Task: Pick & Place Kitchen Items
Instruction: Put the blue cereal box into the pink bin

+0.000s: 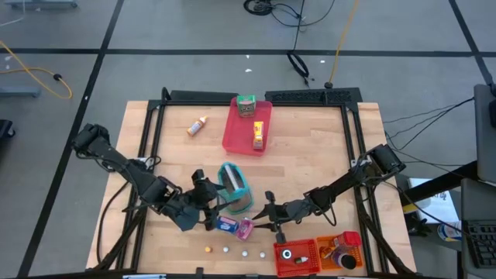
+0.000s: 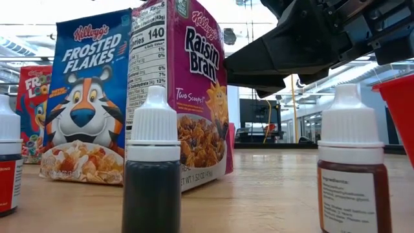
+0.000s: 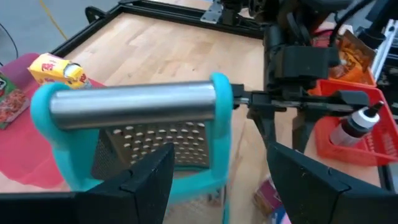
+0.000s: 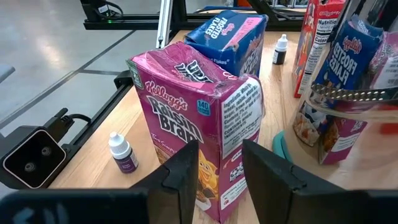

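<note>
A teal-framed metal grater [image 1: 234, 188] stands near the table's middle, and its steel handle bar [image 3: 134, 102] fills the left wrist view. My left gripper [image 1: 204, 200] is open just left of it, with the grater's lower body between and beyond the fingers. A pink Raisin Bran box [image 4: 199, 124] stands upright on the table beside a blue Frosted Flakes box [image 2: 87, 97]. My right gripper [image 4: 221, 152] is at the pink box's near upright corner, coming in from the right [image 1: 269, 217]. An orange-capped bottle [image 1: 198, 125] lies at the far left. My left gripper has one finger [image 3: 146, 180] in front of the grater's face and a strip of bare table between the other finger and the teal frame [image 3: 222, 124]; I cannot tell whether it touches. My right gripper has the Raisin Bran box's upright corner edge [image 4: 221, 186] between its two fingers, one on the front face and one on the side panel. The fingers come nearly level from the table's right, high on the box [image 2: 223, 65]. The box stands on its base on the table.
A pink tray [image 1: 232, 139] at the far middle holds a green packet [image 1: 246, 105] and a yellow one [image 1: 258, 136]. Red [image 1: 297, 260] and orange [image 1: 342, 252] bins sit at the near right. Several small dropper bottles [image 1: 226, 250] line the near edge.
</note>
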`<state>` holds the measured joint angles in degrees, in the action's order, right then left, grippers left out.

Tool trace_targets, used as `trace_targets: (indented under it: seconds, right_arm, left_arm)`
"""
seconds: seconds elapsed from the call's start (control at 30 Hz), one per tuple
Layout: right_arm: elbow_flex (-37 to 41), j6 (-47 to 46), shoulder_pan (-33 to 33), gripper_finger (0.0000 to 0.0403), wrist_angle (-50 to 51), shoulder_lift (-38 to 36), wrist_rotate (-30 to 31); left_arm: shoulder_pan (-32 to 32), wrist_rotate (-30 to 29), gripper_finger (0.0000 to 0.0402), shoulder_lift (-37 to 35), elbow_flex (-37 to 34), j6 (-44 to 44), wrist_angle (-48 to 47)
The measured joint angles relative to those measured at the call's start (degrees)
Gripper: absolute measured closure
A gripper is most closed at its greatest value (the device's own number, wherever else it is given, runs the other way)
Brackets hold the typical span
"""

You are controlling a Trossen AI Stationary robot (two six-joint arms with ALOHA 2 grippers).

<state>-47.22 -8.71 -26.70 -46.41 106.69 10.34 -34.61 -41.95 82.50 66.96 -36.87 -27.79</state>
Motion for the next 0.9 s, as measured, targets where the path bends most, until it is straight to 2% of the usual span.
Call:
trace_targets:
  seconds: [0.2, 0.5, 0.63, 0.9]
  right_arm:
    - [0.0, 0.0, 0.0, 0.0289, 0.3, 0.0, 0.0]
    - [0.0, 0.0, 0.0, 0.0289, 0.8, 0.0, 0.0]
    - [0.0, -1.1, 0.0, 0.0289, 0.9, 0.0, 0.0]
    - [0.0, -1.2, 0.0, 0.0289, 1.3, 0.0, -0.1]
  left_arm:
    - [-2.9, 5.9, 0.0144, 0.8, 0.0, -1.2, 1.1]
    - [-5.9, 10.3, 0.0144, 7.8, -0.1, 0.3, 1.0]
    - [-5.8, 11.1, 0.0144, 10.2, -0.1, 0.4, 1.1]
    - [-6.1, 11.9, 0.0144, 10.1, -0.1, 1.9, -0.7]
